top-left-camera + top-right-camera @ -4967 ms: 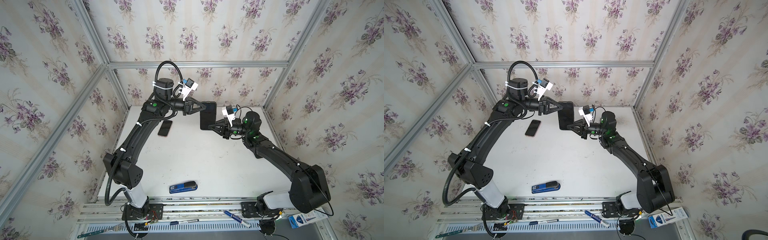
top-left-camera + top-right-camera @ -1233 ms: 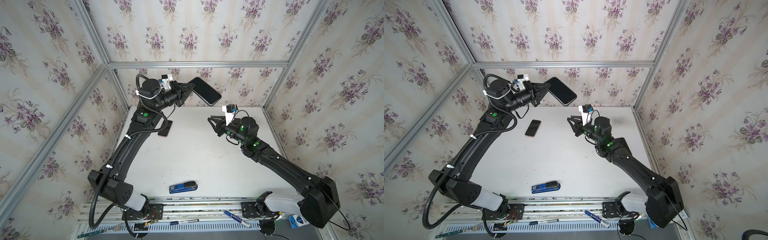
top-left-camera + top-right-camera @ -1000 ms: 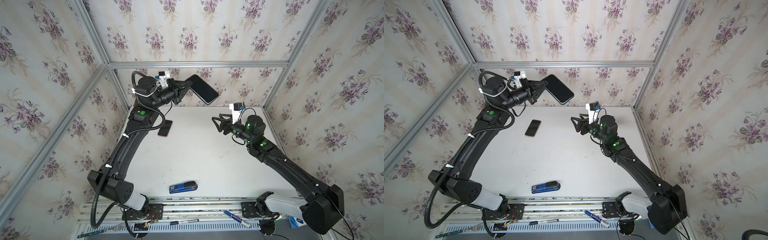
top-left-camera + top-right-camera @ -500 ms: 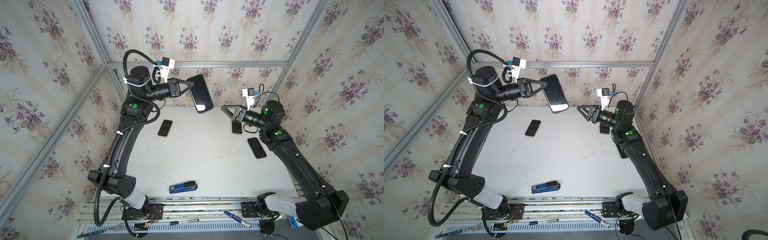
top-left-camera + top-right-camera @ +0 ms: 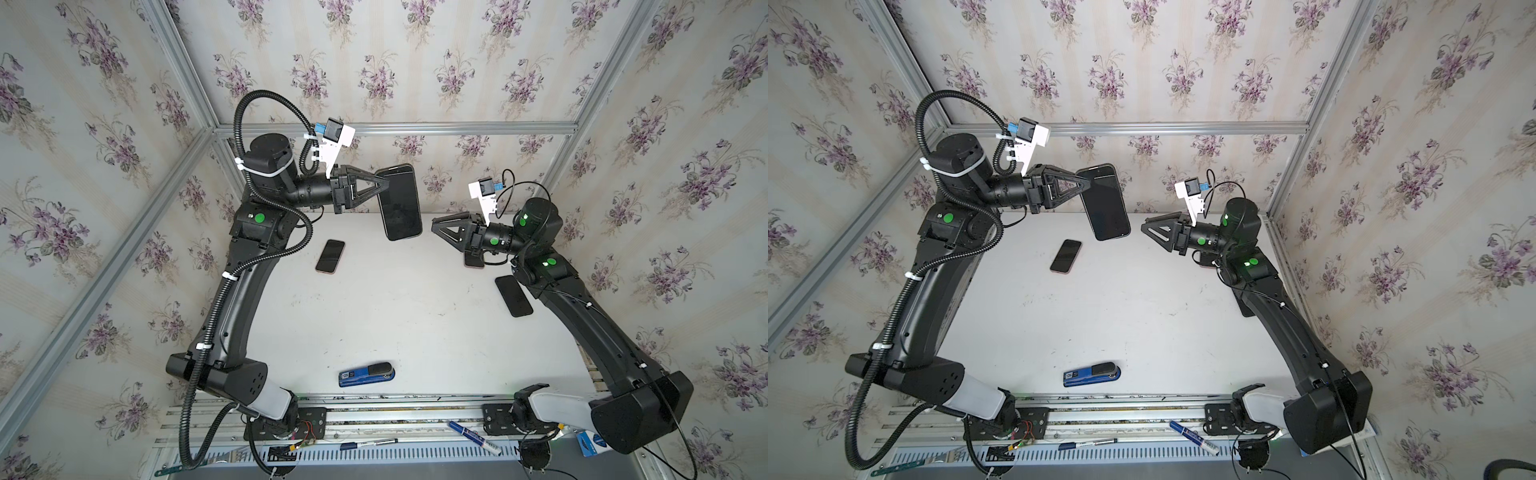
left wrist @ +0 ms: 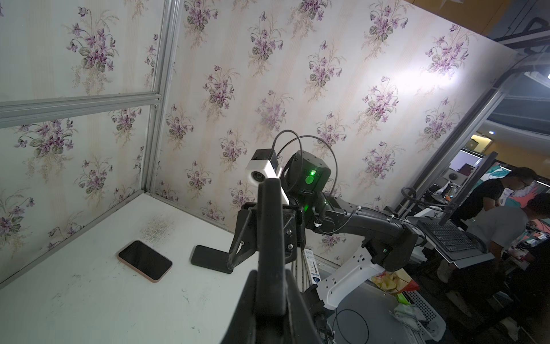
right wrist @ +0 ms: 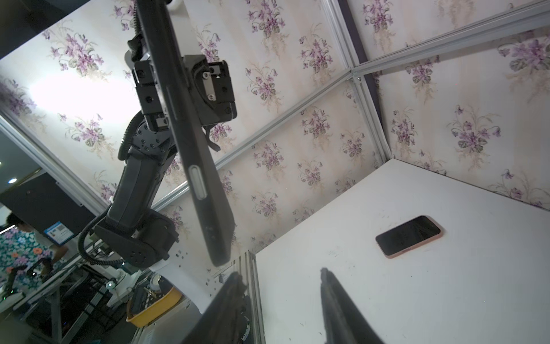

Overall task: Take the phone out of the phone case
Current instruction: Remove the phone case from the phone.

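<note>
Raised phone [image 5: 401, 208] at the far side.
We note the left claw [image 5: 383, 186] pinching its edge; the right claw [image 5: 435, 226] stands spread, empty, near it.

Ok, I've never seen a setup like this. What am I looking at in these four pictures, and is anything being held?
Two black robot arms are mounted at the front of a white table inside a wallpapered booth. Two pictures come from a camera pair overhead, looking down. The other two come from a small camera on each arm's wrist.

The left hand is shut on a dark cased phone and holds it up off the table. The right hand faces it, jaws apart and empty.

Lying on the table are:
- a pink-edged phone near the left arm
- a second pink-edged phone, partly under the right wrist
- a black flat slab beside that one, either a phone or an empty case; I cannot tell which
- a blue stapler near the front
</note>
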### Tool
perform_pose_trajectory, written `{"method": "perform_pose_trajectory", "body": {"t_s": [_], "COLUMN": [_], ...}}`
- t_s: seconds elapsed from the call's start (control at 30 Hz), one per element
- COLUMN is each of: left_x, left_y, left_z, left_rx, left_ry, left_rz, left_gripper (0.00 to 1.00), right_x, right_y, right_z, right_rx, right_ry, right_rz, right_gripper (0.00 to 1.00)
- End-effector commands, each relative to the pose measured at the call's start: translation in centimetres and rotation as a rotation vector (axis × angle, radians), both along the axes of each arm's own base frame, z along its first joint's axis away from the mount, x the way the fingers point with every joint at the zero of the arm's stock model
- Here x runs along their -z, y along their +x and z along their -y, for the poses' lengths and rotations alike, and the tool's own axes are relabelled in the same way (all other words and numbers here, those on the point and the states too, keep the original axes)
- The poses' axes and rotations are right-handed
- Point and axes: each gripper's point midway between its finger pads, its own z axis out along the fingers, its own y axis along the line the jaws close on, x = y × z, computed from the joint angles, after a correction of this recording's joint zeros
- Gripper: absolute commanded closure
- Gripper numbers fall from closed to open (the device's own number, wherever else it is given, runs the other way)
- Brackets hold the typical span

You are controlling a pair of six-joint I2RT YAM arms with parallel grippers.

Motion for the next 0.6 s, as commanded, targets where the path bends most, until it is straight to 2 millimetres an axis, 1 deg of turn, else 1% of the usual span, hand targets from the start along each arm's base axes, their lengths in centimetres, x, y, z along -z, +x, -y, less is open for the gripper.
{"method": "perform_pose_trajectory", "body": {"t_s": [0.0, 0.2, 0.43, 0.57], "left_x": [-0.3, -0.2, -0.2, -0.1], "left_y": [-0.8, -0.8, -0.7, -0.6], "left_z": [0.0, 0.1, 0.1, 0.1], "left_rx": [0.031, 0.027, 0.026, 0.024], "left_ry": [0.004, 0.008, 0.009, 0.009], "left_rz": [0.071, 0.078, 0.078, 0.079], "left_gripper": [1.00, 1.00, 1.00, 1.00], "right_x": [-1.0, -1.1, -0.9, -1.0], "right_y": [-1.0, -1.3, -1.7, -2.0], "right_z": [-0.8, -1.9, -2.8, -3.0], "right_rx": [-0.065, -0.122, -0.166, -0.185], "right_ry": [0.002, 0.006, 0.016, 0.029], "right_rz": [0.065, 0.057, 0.054, 0.057], "right_gripper": [0.55, 0.59, 0.64, 0.64]}}
